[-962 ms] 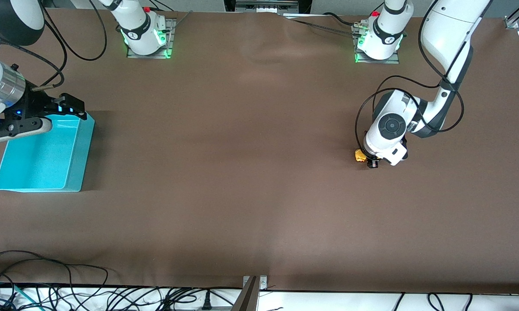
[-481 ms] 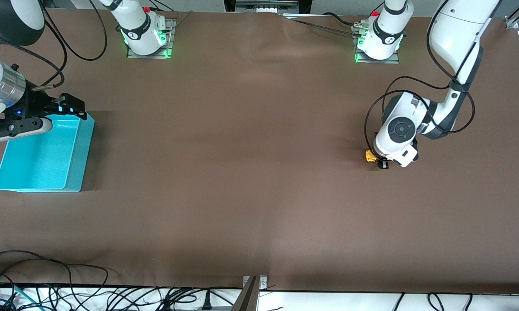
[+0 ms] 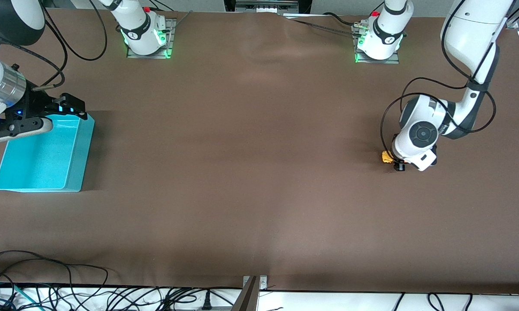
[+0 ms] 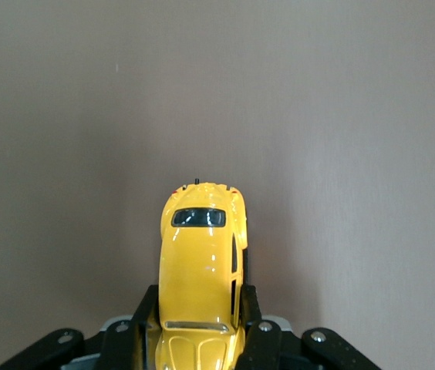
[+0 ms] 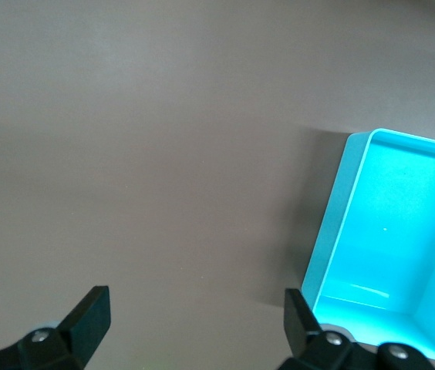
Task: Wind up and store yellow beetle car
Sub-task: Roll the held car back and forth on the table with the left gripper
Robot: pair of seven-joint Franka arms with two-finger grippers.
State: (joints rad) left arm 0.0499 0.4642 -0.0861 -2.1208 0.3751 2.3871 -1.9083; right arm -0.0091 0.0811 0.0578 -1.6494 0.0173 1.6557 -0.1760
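The car (image 4: 200,266) sits on the brown table (image 3: 251,172) toward the left arm's end, clamped at its sides between the fingers (image 4: 257,339) of the left gripper (image 3: 395,164). In the left wrist view the rounded yellow body points away from the gripper, with one dark window facing up and bare cloth all round it. In the front view only a small yellow part of the car (image 3: 386,157) shows beside the wrist, low at the table surface; whether the wheels bear on the cloth cannot be told. The step in hand is judged to be the wind-up: the car is gripped at table level, as a pull-back stroke along the cloth would require. The bin (image 3: 43,155), turquoise and empty, stands well apart at the right arm's end of the table. The right gripper (image 5: 194,320) waits over the bin's rim nearest the bases with its fingers spread wide and nothing between them. The next move, in judgement, calls for firm downward contact so the wheels turn and do not skid, then an opening of the left gripper to let the car go, far from the bin.
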